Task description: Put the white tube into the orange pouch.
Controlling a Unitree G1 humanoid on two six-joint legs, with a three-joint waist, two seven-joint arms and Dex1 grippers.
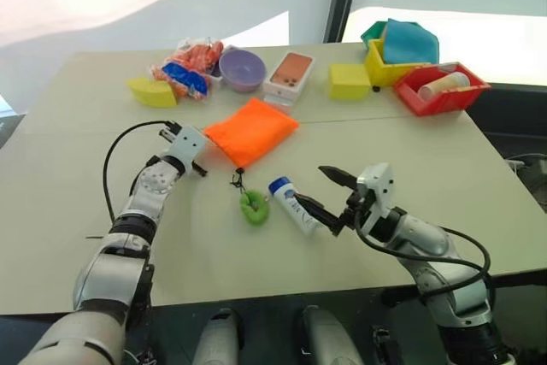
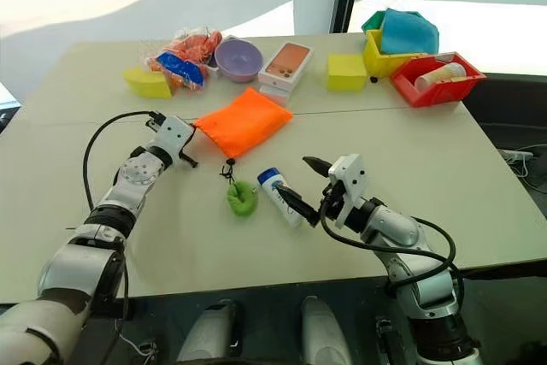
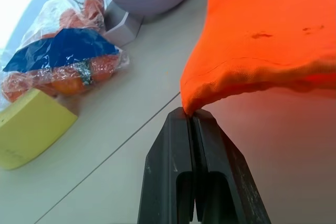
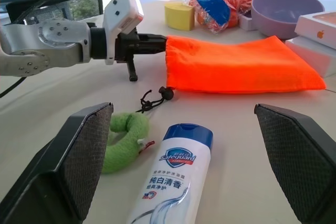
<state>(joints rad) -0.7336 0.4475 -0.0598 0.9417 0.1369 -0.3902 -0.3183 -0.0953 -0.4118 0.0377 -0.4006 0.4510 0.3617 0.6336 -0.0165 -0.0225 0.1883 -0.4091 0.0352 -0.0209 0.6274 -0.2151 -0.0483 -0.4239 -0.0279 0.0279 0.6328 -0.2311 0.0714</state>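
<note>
The small white plastic tube [image 4: 170, 182] with a blue cap read "Safeguard" and lay between the right gripper's [image 4: 184, 171] wide-spread fingers, untouched. Beyond it, the left gripper [image 4: 152, 44] was clamped on a corner of the bright orange fabric pouch [image 4: 239, 64].

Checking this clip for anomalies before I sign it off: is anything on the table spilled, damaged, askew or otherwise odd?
Nothing stands out. The white tube lies on its side with its cap on, between the open right hand fingers. The left hand is shut on a corner of the orange pouch, lifting that edge slightly. No spill or damage visible.
</note>
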